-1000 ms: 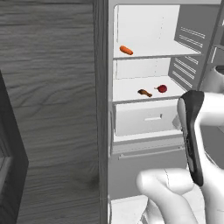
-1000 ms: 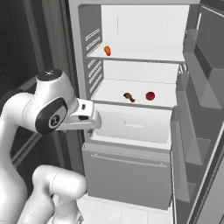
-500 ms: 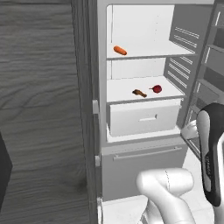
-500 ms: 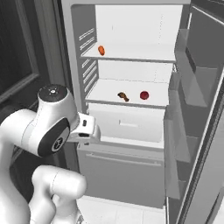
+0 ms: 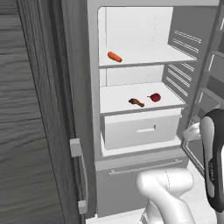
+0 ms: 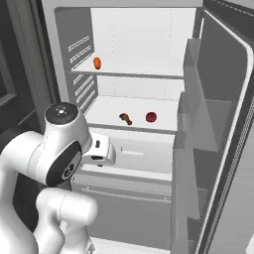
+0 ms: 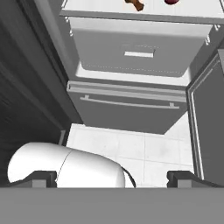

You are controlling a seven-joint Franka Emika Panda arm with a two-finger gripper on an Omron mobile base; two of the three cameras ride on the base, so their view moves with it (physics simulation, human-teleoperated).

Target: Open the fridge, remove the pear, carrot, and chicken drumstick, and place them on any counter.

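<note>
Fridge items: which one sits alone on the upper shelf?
The carrot, orange; the chicken drumstick and pear share the shelf below.

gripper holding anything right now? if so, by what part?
Nothing held. The two-finger gripper is open and empty; the small dark-red pear sits on the fridge shelf.

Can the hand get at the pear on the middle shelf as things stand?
Probably yes: the fridge door stands wide open and the pear sits exposed beside the chicken drumstick. The open hand is above the shelf's level and pointed downward, so it must level out and reach forward.
</note>
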